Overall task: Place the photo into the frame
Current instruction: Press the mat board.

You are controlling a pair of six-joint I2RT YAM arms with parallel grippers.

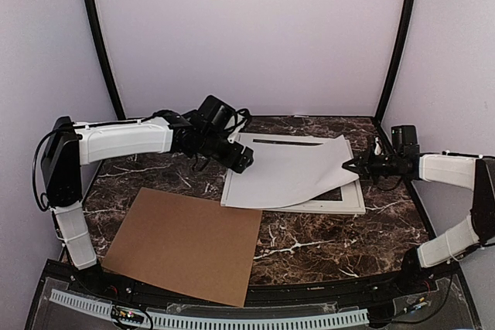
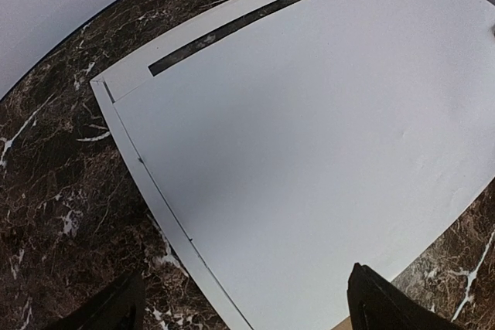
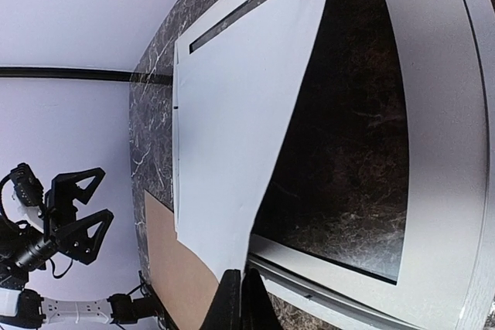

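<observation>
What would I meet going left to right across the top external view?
Brown cardboard sheet → left end effector → photo, white side up → right end effector, pinching the photo's right corner.

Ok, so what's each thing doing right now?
photo: white side up, draped over the frame, right corner lifted.
frame: flat on the table, under the photo.
cardboard sheet: lying flat, untouched.
left gripper: open, near the frame's left edge.
right gripper: shut on the photo's corner.
</observation>
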